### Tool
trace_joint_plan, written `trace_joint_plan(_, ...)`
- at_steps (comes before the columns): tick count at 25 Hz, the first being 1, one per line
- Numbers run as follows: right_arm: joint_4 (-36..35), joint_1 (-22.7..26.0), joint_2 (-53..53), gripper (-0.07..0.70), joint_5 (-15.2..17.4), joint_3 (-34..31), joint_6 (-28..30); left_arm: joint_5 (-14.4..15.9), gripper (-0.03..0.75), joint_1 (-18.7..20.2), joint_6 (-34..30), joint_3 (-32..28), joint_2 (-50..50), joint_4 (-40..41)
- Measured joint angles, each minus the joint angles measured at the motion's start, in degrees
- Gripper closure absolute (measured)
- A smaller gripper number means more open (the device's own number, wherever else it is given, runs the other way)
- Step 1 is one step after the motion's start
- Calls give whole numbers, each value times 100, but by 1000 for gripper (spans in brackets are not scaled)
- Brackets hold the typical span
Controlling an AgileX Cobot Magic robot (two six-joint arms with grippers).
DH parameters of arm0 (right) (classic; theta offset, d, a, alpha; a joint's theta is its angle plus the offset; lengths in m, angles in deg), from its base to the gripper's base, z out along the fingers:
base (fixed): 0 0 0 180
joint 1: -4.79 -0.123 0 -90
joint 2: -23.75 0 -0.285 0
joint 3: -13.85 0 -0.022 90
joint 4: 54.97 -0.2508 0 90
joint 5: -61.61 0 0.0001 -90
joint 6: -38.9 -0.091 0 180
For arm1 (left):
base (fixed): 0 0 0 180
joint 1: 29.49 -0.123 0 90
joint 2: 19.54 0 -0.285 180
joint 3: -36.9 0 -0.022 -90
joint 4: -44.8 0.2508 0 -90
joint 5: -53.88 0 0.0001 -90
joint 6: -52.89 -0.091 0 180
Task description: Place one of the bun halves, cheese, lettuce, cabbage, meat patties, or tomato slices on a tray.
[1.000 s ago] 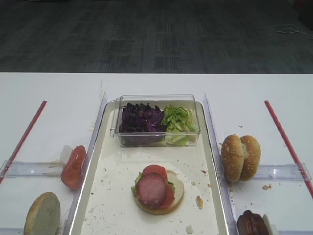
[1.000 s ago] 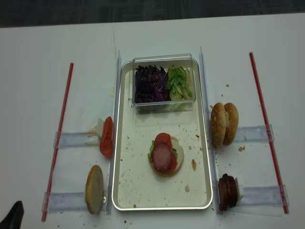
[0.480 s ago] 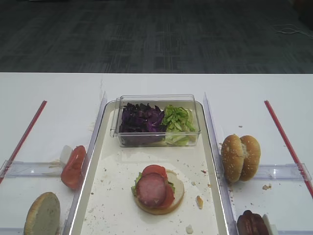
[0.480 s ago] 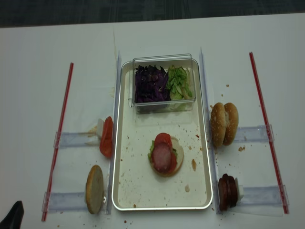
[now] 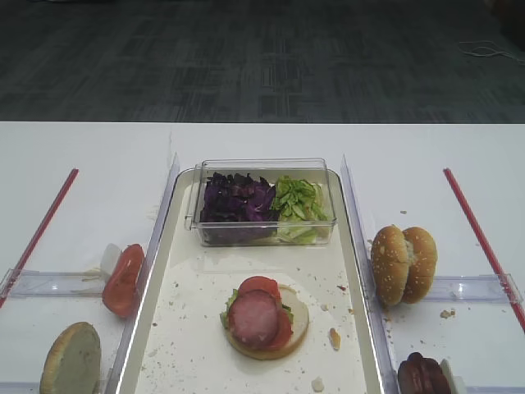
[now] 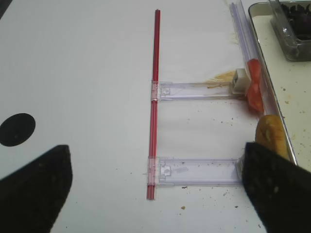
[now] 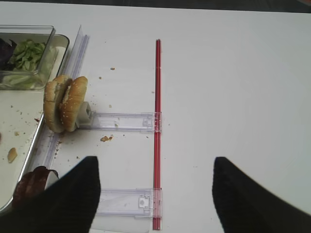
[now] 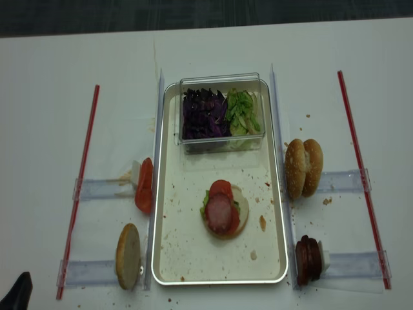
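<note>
On the white table [image 8: 213,48] lies the tray [image 8: 169,258], long and rimmed, speckled with crumbs. At its far end sits a clear box [image 8: 221,112] with cabbage [image 8: 202,114] on the left and lettuce [image 8: 242,112] on the right. Nearer the middle of the tray a flat bun half [image 8: 237,208] carries green leaves, a tomato slice [image 8: 221,188] and a patty [image 8: 219,212] on top.

Left of the tray, just outside its rim, another tomato slice [image 8: 144,186] stands on edge against a clear holder [image 8: 103,189], and a pale bun half [image 8: 128,256] stands on edge nearer the front. Right of the tray, two seeded bun halves [image 8: 303,167] stand pressed together, and dark patties [image 8: 308,259] stand on edge at the front corner. Red strips [image 8: 82,174] run along both outer sides, with clear rails along the tray's long edges.

Both arms are back from the food. The right gripper [image 7: 153,194] hovers over bare table beside the red strip, its dark fingers [image 7: 73,199] spread wide, nothing between them. The left gripper [image 6: 153,194] likewise hangs with fingers [image 6: 34,189] far apart and empty, the holders below it.
</note>
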Motion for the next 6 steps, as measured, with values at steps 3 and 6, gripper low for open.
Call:
trace_joint_plan(3,0,0,0,105,0,0,0,0,30,0,0,0,0,0)
trace_joint_plan(6,0,0,0,105,0,0,0,0,30,0,0,0,0,0)
